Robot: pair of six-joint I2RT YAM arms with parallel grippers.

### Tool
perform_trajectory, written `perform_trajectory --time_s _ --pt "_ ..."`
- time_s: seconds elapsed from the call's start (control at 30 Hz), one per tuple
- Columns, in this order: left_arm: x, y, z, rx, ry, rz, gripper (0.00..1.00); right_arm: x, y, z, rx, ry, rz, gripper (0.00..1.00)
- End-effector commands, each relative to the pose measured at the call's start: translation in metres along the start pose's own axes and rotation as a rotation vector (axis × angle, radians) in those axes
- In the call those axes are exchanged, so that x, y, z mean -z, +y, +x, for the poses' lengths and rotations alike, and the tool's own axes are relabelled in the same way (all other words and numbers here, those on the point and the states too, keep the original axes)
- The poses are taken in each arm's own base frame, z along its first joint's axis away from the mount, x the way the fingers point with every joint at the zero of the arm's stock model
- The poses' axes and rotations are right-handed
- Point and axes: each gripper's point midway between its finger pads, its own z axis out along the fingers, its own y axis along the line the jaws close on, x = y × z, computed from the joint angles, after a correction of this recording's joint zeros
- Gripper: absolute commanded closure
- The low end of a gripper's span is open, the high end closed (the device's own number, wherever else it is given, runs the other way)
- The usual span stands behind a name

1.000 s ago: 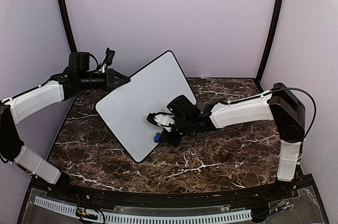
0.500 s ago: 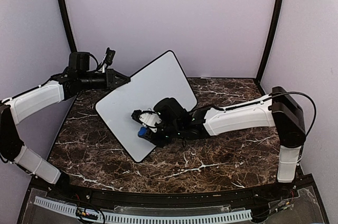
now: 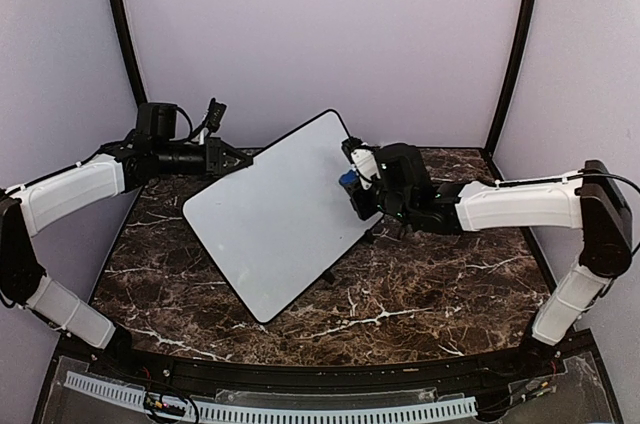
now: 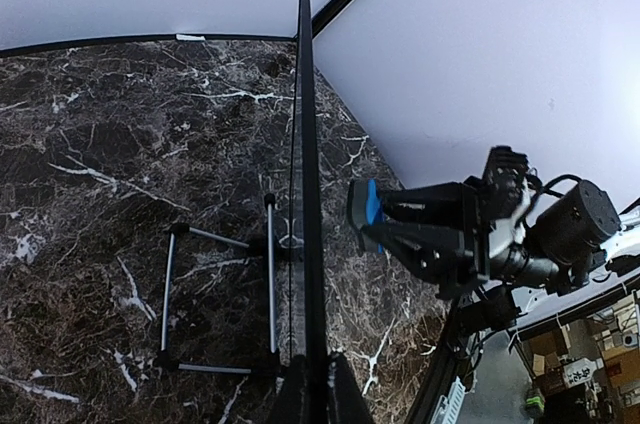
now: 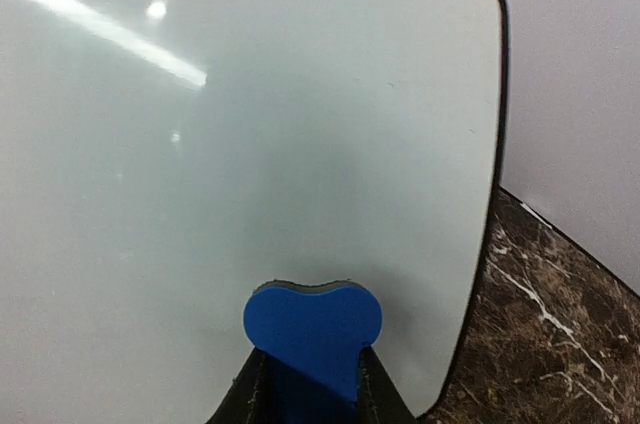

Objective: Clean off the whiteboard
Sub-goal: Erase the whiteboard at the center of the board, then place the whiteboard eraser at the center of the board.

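whiteboard [image 3: 280, 214] stands tilted on the marble tabletop [image 3: 440, 284], left of centre in the top view. Corners sit at roughly 1, 3, 6 and 9 o'clock.

left gripper [image 3: 233, 158] is clenched on the board's upper-left edge, about 10 o'clock of board centre. In the left wrist view its fingers straddle the black rim [image 4: 303, 94].

right gripper [image 3: 356, 184] is grasping a blue eraser [image 5: 313, 324] at 2 o'clock of board centre, near the right edge.

In the right wrist view the eraser faces the white surface, which shows only glare streaks. The board's right edge and rounded corner run from 1 to 3 o'clock of the eraser. Open white face spreads from 9 to 12 o'clock.

In the left wrist view the board is edge-on, with the eraser just beside the face on the 3 o'clock side. Can't tell whether it touches. The wire stand [image 4: 215, 294] props the back on the 9 o'clock side.

Open marble lies at 4–6 o'clock of the board.
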Motion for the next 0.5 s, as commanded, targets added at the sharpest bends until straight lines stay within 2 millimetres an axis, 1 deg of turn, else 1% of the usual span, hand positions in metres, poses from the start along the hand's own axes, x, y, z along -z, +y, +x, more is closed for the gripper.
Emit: perform_trajectory --time_s 0.0,0.1,0.23,0.33,0.4,0.47 --pt "0.002 -0.017 0.0 -0.028 0.001 0.063 1.0 0.007 -0.068 0.036 -0.172 0.049 0.233 0.77" --pt "0.003 -0.015 -0.003 -0.033 -0.01 0.047 1.0 0.013 -0.104 0.062 -0.253 0.091 0.345 0.76" --pt "0.002 -0.012 -0.003 -0.031 -0.012 0.036 1.0 0.018 -0.14 0.095 -0.34 0.157 0.455 0.76" --pt "0.0 -0.009 -0.004 -0.026 -0.01 0.029 1.0 0.017 -0.159 0.123 -0.397 0.231 0.519 0.76" --pt "0.0 -0.007 -0.006 -0.025 -0.013 0.025 1.0 0.016 -0.168 0.137 -0.438 0.258 0.527 0.75" --pt "0.0 -0.004 -0.009 -0.021 -0.019 0.018 1.0 0.015 -0.172 0.15 -0.47 0.282 0.528 0.75"
